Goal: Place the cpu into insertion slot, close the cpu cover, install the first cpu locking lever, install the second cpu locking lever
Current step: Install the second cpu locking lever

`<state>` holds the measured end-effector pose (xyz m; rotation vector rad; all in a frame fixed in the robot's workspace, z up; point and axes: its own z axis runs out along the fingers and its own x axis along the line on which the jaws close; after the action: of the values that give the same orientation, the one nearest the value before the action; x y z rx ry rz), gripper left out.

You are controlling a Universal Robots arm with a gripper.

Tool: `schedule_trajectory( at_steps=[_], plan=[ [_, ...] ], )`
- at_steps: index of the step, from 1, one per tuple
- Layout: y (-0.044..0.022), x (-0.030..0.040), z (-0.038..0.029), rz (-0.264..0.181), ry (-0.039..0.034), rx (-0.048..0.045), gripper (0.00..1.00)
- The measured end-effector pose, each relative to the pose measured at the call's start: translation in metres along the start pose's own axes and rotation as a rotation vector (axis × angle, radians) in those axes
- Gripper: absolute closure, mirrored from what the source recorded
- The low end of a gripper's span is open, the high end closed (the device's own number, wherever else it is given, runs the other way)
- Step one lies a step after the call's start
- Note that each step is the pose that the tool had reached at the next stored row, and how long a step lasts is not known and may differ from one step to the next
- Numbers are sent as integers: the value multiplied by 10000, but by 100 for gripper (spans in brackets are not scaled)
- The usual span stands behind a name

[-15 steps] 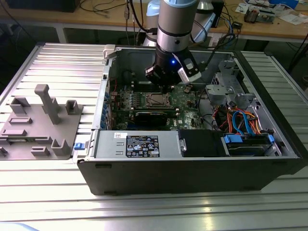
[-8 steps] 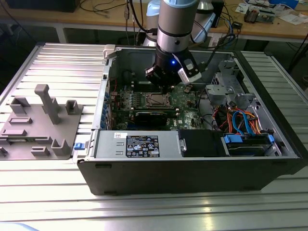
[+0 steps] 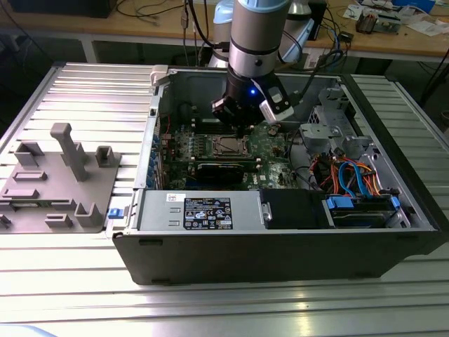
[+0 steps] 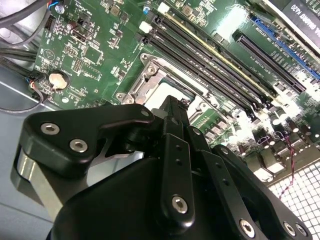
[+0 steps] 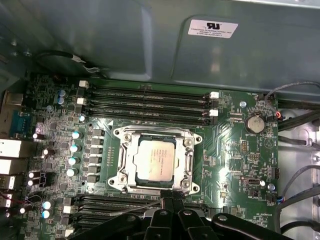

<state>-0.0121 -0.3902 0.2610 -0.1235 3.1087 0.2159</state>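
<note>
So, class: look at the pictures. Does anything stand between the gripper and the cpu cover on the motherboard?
Nothing visible does. In the first wrist view the gripper sits at the edge of the cpu cover, which lies flat around the cpu. Only bare board lies between them.

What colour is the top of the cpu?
Silver-grey; the cpu shows best in the first wrist view.

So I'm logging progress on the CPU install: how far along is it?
Done: the cpu sits in the insertion slot, and the cpu cover lies flat around it. In hand: the gripper hovers at the socket's edge, holding nothing visible. Left: I can't tell whether either locking lever is latched.
</note>
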Motion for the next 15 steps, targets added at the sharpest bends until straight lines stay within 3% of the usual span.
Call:
schedule_trajectory(
  at_steps=[9, 15],
  plan=[
    [-7, 0, 2, 0, 1, 2, 89],
    [-31, 19, 39, 0, 1, 3, 89]
  ],
)
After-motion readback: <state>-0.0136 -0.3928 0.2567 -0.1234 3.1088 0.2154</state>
